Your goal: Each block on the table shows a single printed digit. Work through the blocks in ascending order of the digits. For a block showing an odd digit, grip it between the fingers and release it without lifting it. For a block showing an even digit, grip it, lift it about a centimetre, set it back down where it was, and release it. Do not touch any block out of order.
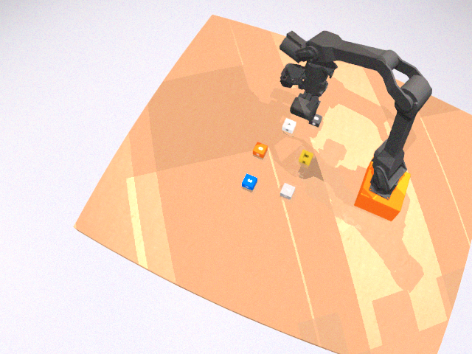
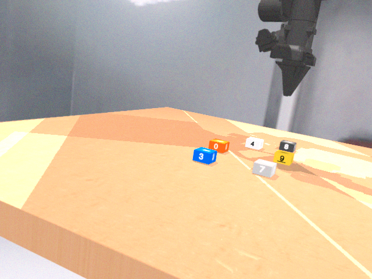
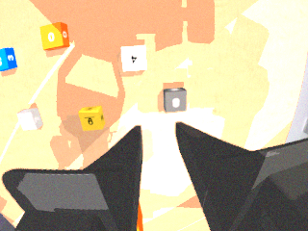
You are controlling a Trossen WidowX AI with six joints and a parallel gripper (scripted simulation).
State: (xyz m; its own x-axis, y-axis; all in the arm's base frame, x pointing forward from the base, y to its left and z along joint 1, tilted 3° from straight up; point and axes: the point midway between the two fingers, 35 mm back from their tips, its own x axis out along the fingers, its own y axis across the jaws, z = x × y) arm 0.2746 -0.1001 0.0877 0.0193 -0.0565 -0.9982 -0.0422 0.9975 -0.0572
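Note:
Six digit blocks lie on the wooden table [image 1: 190, 247]: orange 0 [image 1: 260, 149] [image 2: 218, 145] [image 3: 54, 37], blue 3 [image 1: 249, 181] [image 2: 204, 155] [image 3: 7, 60], white 4 [image 1: 288, 125] [image 2: 254, 143] [image 3: 134, 58], grey 7 [image 1: 287, 189] [image 2: 264, 168] [image 3: 30, 118], black 8 [image 1: 316, 121] [image 2: 287, 146] [image 3: 173, 99] and yellow 9 [image 1: 305, 156] [image 2: 282, 157] [image 3: 91, 118]. My gripper [image 1: 307, 115] [image 2: 288, 94] [image 3: 158, 130] hangs high above the table, roughly over the black 8. Its fingers are drawn close together, with only a narrow gap and nothing between them.
The arm's orange base [image 1: 380, 194] stands at the right of the table. The white 4 lies close to the left of the black 8, and the yellow 9 just in front of it. Bands of light and shadow cross the table top.

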